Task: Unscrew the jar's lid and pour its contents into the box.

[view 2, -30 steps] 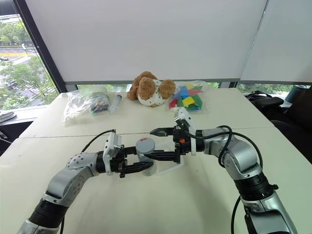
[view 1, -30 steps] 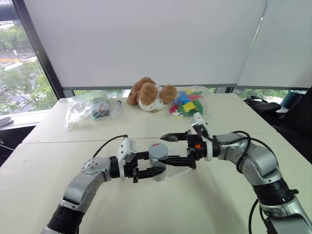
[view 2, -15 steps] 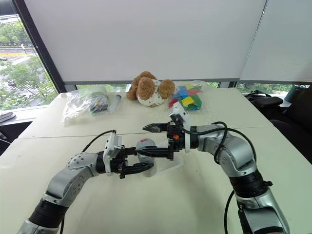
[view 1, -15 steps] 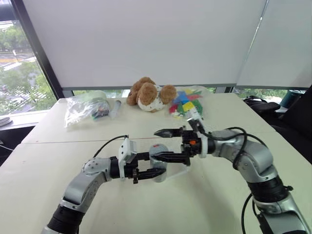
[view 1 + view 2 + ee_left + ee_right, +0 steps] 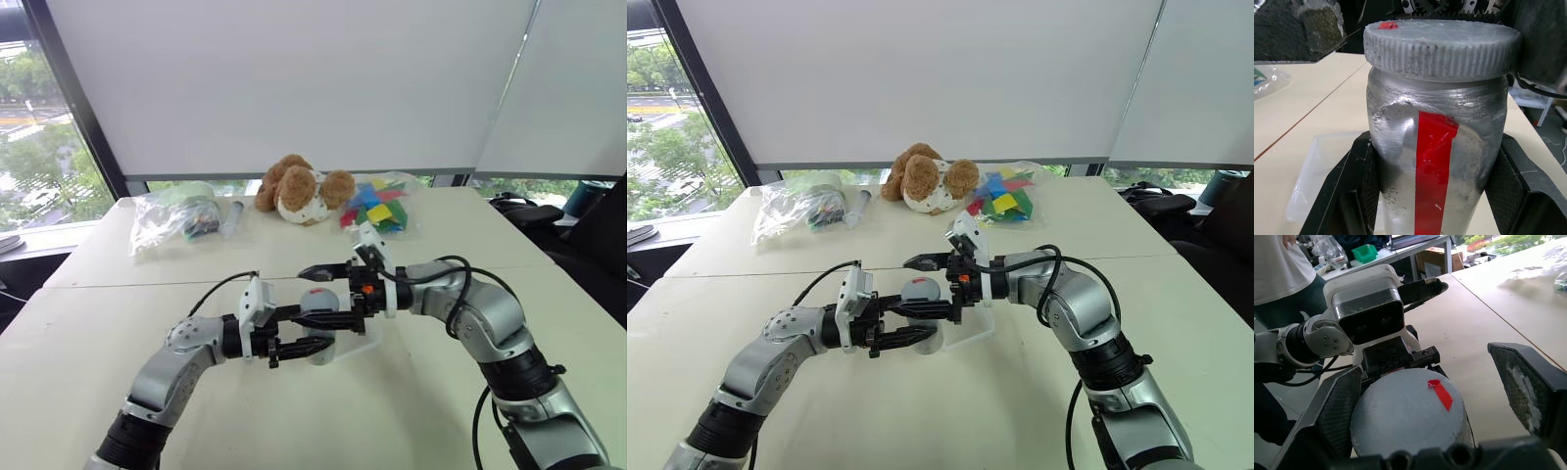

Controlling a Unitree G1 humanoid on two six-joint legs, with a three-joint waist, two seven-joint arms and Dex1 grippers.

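Observation:
Just above the table my left gripper (image 5: 315, 331) is shut on the jar (image 5: 1435, 161), a silvery cylinder with a red stripe, held upright. The grey lid (image 5: 1440, 46) sits on the jar with a small red mark on top. My right gripper (image 5: 308, 295) reaches in from the right, open, with one finger on each side of the lid (image 5: 1410, 416) and a gap on one side only. The clear box (image 5: 359, 338) lies on the table just behind and beside the jar. The jar's silvery wall hides the contents.
At the table's far edge sit a brown teddy bear (image 5: 299, 191), a bag of coloured blocks (image 5: 377, 206), a clear bag of items (image 5: 171, 217) and a clear tube (image 5: 233, 217). A person in a white shirt (image 5: 1283, 269) stands off to my left.
My right gripper has moved left, still open, so its fingers now straddle the lid. The left gripper and the jar have stayed in place.

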